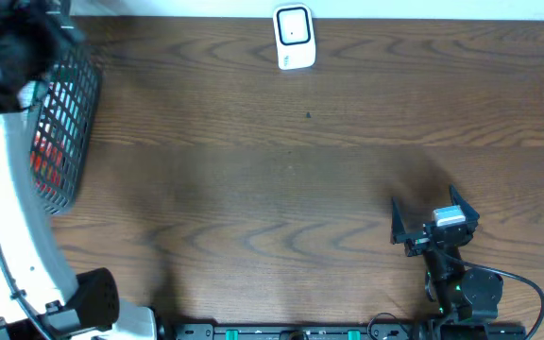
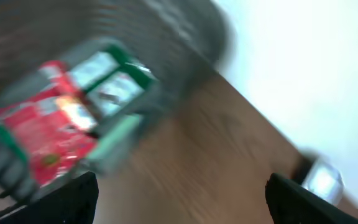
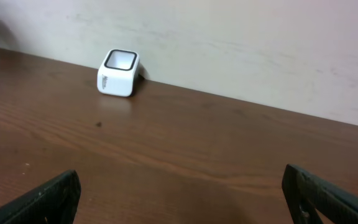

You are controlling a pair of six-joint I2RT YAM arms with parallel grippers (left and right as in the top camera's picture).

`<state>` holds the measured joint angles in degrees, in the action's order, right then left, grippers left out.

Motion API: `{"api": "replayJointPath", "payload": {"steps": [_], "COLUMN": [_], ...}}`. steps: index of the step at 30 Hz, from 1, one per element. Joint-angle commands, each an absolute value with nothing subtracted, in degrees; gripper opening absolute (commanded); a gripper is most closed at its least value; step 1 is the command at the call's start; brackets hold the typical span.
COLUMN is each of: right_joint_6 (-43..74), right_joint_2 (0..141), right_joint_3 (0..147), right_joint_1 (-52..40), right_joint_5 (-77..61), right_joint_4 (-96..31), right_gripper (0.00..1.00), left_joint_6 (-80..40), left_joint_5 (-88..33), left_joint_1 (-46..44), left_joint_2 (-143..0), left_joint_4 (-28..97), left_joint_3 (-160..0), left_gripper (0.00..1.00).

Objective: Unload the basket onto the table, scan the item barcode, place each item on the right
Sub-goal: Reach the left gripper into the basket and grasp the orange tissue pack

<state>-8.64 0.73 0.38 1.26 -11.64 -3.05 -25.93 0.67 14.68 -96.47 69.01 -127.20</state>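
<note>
Overhead first: the right gripper (image 1: pixel 434 219) sits low over the wooden table (image 1: pixel 253 189) with its jaws spread wide and nothing in them. The white barcode scanner (image 1: pixel 294 38) is well ahead of it and off to its left, up at the far edge. The black wire basket (image 1: pixel 72 113) is way across the table from that gripper, with the red item (image 1: pixel 45 156) lying inside it. The white left arm (image 1: pixel 3 217) reaches up to the basket's far end, but its head is just a dark blur from here, so no call on the jaws from this angle. The left wrist view is super smeary, but the left gripper (image 2: pixel 182 202) has its fingers (image 2: pixel 73 199) parked wide at the bottom corners with nothing between them. The red and green packet is ahead and to the left, inside the mesh, and the scanner is a pale blob ahead on the right. In the right wrist view, both dark fingers (image 3: pixel 42 199) stand far apart and empty. The scanner is well ahead and to the left, right by the wall (image 3: pixel 241 37).
</note>
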Motion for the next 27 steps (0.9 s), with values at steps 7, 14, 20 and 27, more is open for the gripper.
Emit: {"api": "replayJointPath", "payload": {"steps": [7, 14, 20, 27], "right_joint_6": [-9.28, -9.28, -9.28, -9.28], "right_joint_2": [0.49, 0.49, 0.49, 0.49], "right_joint_3": [0.30, 0.30, 0.30, 0.30], "right_joint_1": [1.45, 1.45, 1.45, 1.45], "right_joint_5": [-11.90, -11.90, -11.90, -11.92], "right_joint_4": [-3.25, -3.25, -3.25, -3.25], "right_gripper": [0.99, 0.99, 0.99, 0.99], "left_joint_6": [-33.34, -33.32, -33.32, -33.30], "left_joint_5": [4.14, 4.16, 4.16, 4.16], "left_joint_1": [26.74, 29.19, 29.34, 29.34], "left_joint_2": [-103.66, -112.03, -118.96, -125.89], "left_joint_4": [68.90, 68.99, 68.42, 67.37], "left_joint_3": [-128.49, -128.49, -128.49, -128.49], "left_gripper": [0.87, 0.87, 0.82, 0.79]}}
